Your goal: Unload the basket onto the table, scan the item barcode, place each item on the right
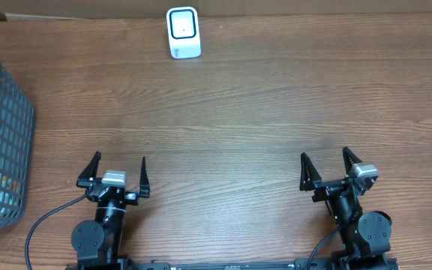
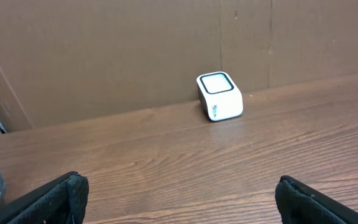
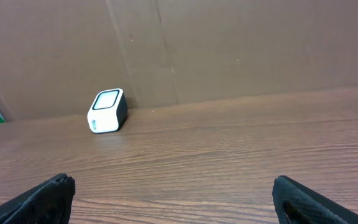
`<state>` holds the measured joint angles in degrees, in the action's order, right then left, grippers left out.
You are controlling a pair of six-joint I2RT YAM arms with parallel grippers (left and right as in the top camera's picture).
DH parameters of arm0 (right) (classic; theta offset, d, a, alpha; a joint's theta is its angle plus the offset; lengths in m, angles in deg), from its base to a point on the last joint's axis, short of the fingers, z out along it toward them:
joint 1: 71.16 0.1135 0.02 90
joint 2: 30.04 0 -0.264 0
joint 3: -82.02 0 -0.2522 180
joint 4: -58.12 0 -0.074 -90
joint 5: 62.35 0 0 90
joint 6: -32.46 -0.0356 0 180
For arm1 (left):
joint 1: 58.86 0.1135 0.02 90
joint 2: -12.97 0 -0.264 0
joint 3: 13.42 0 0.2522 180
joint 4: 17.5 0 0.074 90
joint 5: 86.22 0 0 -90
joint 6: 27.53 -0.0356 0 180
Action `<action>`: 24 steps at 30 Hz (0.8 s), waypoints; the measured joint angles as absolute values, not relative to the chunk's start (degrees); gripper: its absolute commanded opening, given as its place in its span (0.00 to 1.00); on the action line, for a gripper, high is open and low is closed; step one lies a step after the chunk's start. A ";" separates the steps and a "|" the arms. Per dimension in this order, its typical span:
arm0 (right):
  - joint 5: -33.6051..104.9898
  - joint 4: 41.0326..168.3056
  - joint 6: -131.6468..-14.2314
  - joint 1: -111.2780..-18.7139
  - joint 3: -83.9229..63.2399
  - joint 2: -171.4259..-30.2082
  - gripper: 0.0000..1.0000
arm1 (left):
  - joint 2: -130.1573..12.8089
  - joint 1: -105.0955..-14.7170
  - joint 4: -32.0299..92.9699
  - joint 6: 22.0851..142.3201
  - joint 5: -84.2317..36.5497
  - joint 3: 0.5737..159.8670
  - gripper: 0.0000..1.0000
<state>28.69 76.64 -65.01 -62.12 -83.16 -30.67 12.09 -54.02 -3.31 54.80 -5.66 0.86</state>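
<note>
Left tool (image 1: 119,158) and right tool (image 1: 325,153) both sit at the near edge of the counter (image 1: 238,112), jaws spread wide, nothing in either. Scanner (image 1: 184,32) is at the far edge, upright, just in front of the cardboard wall (image 2: 104,56), well apart from both tools with bare wood between. Grey wire basket (image 1: 10,112) is at the left edge; something coloured shows through the mesh, can't tell what.
</note>
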 measured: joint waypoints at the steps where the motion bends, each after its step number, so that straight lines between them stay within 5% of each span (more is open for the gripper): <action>1: 28.71 76.64 -64.96 -62.12 -83.16 -30.67 1.00 | 12.09 -54.02 -3.31 55.00 -5.66 0.86 0.99; 24: 28.73 76.64 -64.98 -62.14 -83.16 -30.67 1.00 | 11.96 -54.02 2.46 61.10 -5.70 10.39 1.00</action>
